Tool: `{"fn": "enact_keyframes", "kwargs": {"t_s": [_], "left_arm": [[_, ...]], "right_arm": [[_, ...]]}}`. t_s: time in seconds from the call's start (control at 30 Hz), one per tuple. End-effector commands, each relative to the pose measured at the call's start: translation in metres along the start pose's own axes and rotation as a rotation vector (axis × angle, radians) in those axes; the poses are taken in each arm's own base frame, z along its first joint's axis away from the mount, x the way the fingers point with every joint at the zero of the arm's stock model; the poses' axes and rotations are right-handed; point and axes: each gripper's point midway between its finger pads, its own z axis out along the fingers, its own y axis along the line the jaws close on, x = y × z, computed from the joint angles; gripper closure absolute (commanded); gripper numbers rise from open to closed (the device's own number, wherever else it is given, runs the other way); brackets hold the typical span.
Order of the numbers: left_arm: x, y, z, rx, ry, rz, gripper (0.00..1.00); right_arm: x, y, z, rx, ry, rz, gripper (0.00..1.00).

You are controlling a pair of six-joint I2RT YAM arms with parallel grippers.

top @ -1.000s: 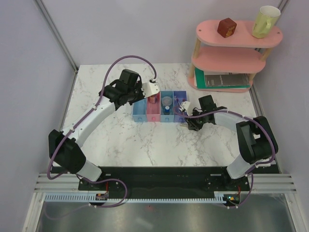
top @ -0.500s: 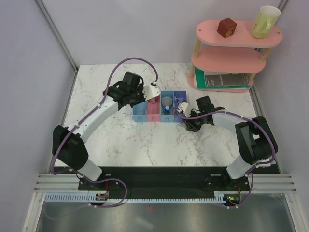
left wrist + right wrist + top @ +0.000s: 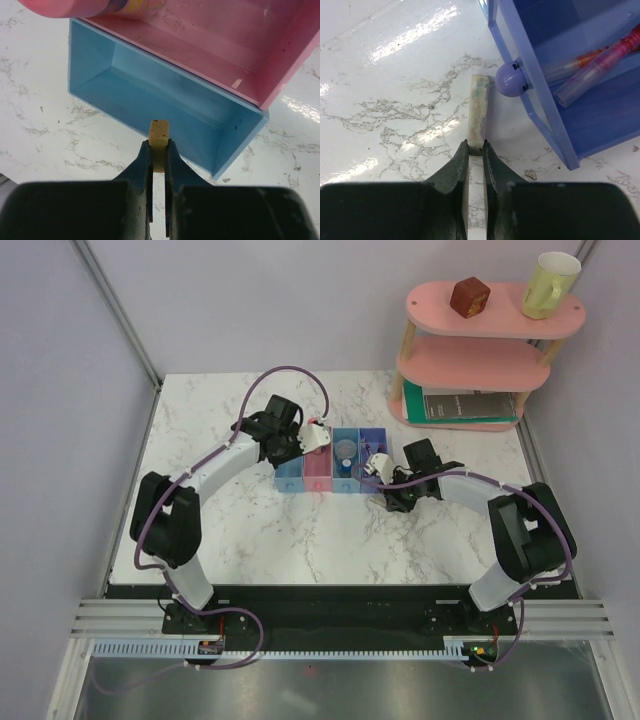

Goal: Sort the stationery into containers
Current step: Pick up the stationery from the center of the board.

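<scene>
My left gripper (image 3: 159, 145) is shut on a short beige piece (image 3: 159, 131), which hangs over the near wall of the leftmost light blue bin (image 3: 240, 145). The pink bin (image 3: 280, 65) beside it holds the pink cylinder (image 3: 75, 6). My right gripper (image 3: 476, 145) is shut on the near end of a second beige piece (image 3: 479, 107). That piece lies on the table beside the purple-blue bin (image 3: 520, 30), which holds the red pen (image 3: 615, 47). From above, the containers (image 3: 290, 483) stand mid-table, with the left gripper (image 3: 318, 435) and right gripper (image 3: 375, 468) at either end of the row.
A round knob (image 3: 509, 80) sticks out of the purple-blue bin close to the beige piece. The third bin holds a clear round tub (image 3: 345, 448) and a blue cylinder (image 3: 344, 468). A pink tiered shelf (image 3: 480, 350) at the back right carries a brown cube (image 3: 468, 297) and a yellow mug (image 3: 549, 283).
The right gripper's jaws have closed onto the beige piece on the table. The left arm has swung inward, bringing its gripper slightly nearer over the left bins.
</scene>
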Motion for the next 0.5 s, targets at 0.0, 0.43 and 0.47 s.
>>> {"fn": "enact_keyframes", "kwargs": {"t_s": [0.0, 0.43, 0.47], "left_arm": [[-0.008, 0.014, 0.004, -0.053, -0.022, -0.030, 0.87], [-0.008, 0.016, 0.012, -0.055, -0.013, -0.050, 0.29], [-0.010, 0.018, 0.009, -0.063, -0.021, -0.055, 0.29]], "right_arm": [[-0.020, -0.003, -0.014, 0.027, -0.040, -0.031, 0.93], [-0.034, 0.000, -0.043, 0.063, -0.071, -0.029, 0.96], [-0.036, 0.002, -0.046, 0.065, -0.073, -0.031, 0.96]]}}
